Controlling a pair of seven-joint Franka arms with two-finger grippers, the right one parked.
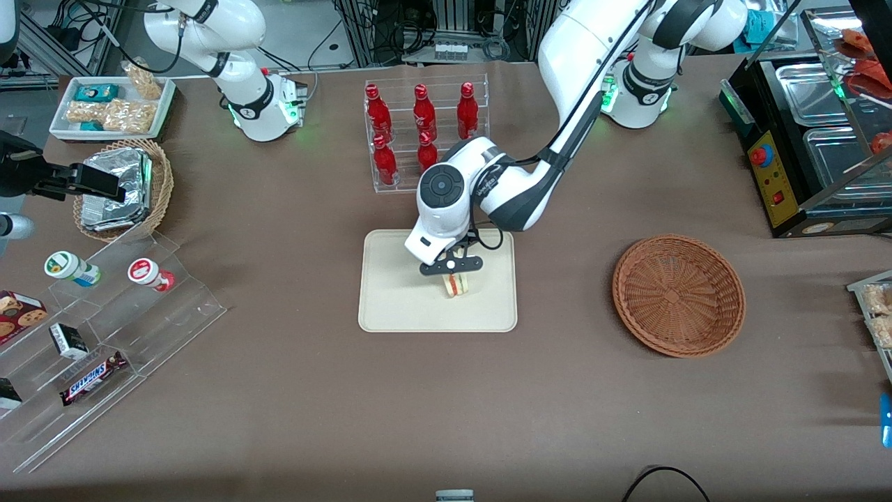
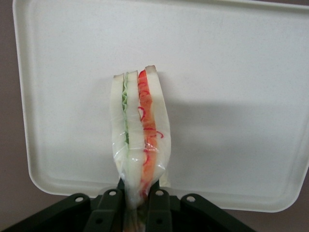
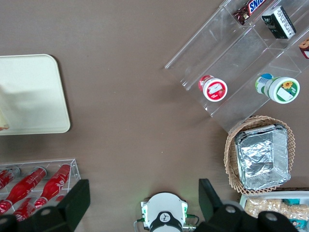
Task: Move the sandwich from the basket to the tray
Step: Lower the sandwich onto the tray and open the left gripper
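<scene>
The job looks nearly finished. The claw (image 1: 454,277) hangs over the middle of the tray (image 1: 390,307), its fingers (image 2: 158,209) pinched on one end of the wrapped sandwich (image 1: 456,284). In the wrist view the sandwich (image 2: 140,135) stands on edge over the tray (image 2: 231,72); whether its free end already touches the tray I cannot tell. The round basket (image 1: 678,294), toward the working arm's end of the worktop (image 1: 293,390), holds nothing. What seems left is to set the sandwich down, let go and lift away.

Counting from the parked arm's end of the worktop toward the working arm's: one white snack tray (image 1: 66,125) at the corner far from the front camera, one small basket with foil packets (image 1: 162,185), two lidded cups (image 1: 70,268) on a clear stepped rack (image 1: 174,307), five red bottles (image 1: 377,111) in a clear stand farther from the camera than the tray, one tray, one sandwich, one basket.
</scene>
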